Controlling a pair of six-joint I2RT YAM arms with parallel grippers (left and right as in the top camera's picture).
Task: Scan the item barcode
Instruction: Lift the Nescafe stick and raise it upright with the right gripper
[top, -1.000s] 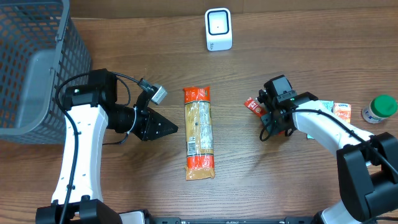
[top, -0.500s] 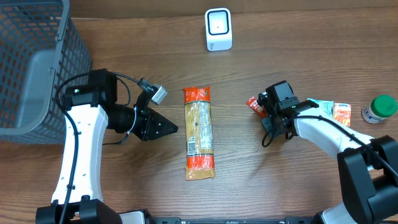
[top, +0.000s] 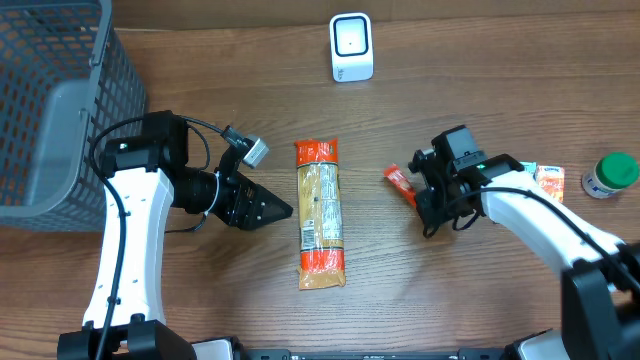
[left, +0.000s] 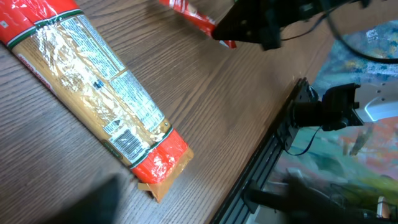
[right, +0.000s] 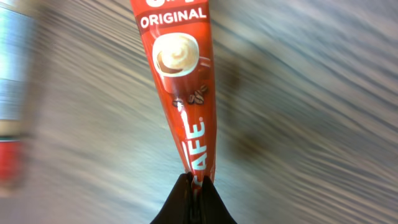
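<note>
The right gripper (right: 194, 186) is clenched on one end of the red coffee sachet (right: 183, 81), right of the pasta packet (top: 321, 213), and I think it must bring the barcode side flat before the window of the white scanner (top: 351, 47); for the left gripper (top: 265, 208) I cannot tell the state.

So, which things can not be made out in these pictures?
- Right wrist view: the red coffee stick sachet is cut off by the top edge. Its lower end is hidden inside the shut right claw, and no barcode shows.
- Left wrist view: the barcode on the long clear pasta packet is too small to read.
- Overhead view: the left claw is too dark and small to tell if it is open. The print on the small orange packet is too small to read.
</note>
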